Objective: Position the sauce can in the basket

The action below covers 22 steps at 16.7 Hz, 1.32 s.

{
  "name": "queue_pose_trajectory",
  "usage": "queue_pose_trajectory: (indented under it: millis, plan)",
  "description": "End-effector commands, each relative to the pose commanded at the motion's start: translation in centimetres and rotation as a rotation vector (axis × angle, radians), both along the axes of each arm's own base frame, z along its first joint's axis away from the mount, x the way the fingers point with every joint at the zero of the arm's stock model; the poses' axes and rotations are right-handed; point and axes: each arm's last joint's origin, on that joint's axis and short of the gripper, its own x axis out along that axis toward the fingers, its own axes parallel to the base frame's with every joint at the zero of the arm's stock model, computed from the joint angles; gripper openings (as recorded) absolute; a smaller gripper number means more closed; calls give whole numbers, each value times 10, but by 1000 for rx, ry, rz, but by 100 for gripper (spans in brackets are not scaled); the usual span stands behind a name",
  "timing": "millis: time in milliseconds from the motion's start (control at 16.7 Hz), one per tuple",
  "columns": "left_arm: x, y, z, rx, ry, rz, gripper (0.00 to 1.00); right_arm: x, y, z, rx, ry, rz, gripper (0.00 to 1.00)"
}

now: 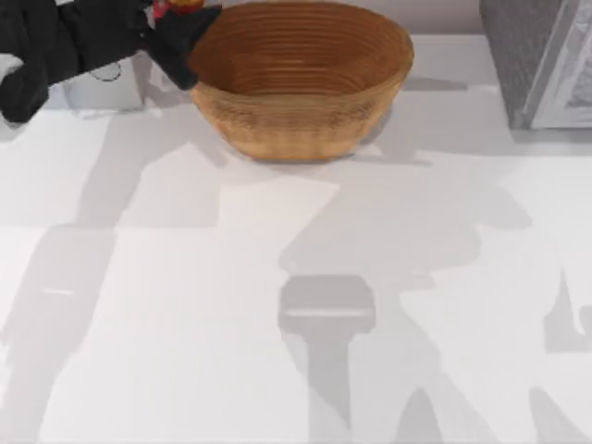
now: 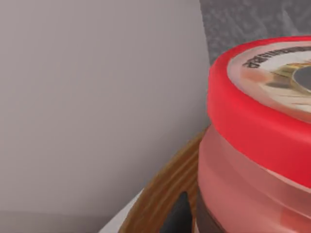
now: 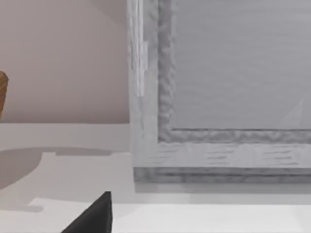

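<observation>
Gripping the sauce can (image 1: 176, 7), the left gripper (image 1: 178, 28) is at the far left part of the table (image 1: 185, 305), right next to the left rim of the basket (image 1: 301, 79). From above, the dark fingers close around the can, and a small piece of red and yellow shows above them at the top edge of the view. The can is held above the table, at the height of the basket's rim, just outside its left wall or over it; I cannot tell which exactly.

On the left wrist view, the sauce can (image 2: 257, 145) is very close to the camera, with its red rim and a printed top, and the brown woven rim of the basket (image 2: 160, 199) curves below it.

The basket stands at the far middle of the table, upright.

For the right arm, a dark fingertip (image 3: 95, 216) shows in its wrist view, near a grey box (image 1: 536, 55) at the far right of the table. Whether this gripper is open or closed, I cannot tell.
</observation>
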Motion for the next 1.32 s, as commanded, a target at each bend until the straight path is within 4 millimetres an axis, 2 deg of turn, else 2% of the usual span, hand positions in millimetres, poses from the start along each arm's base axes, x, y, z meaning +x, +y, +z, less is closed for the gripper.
queue_pose_trajectory:
  millis: [180,360,840,1320]
  plan:
    - [4,-30,4,-140,45,35,0,0,0,0,0,0,0,100]
    - [4,-50,0,-215,82,43,0,0,0,0,0,0,0,100]
    - [6,-56,-2,-228,93,43,0,0,0,0,0,0,0,100]
    - [47,-98,-20,-228,91,43,0,0,0,0,0,0,0,100]
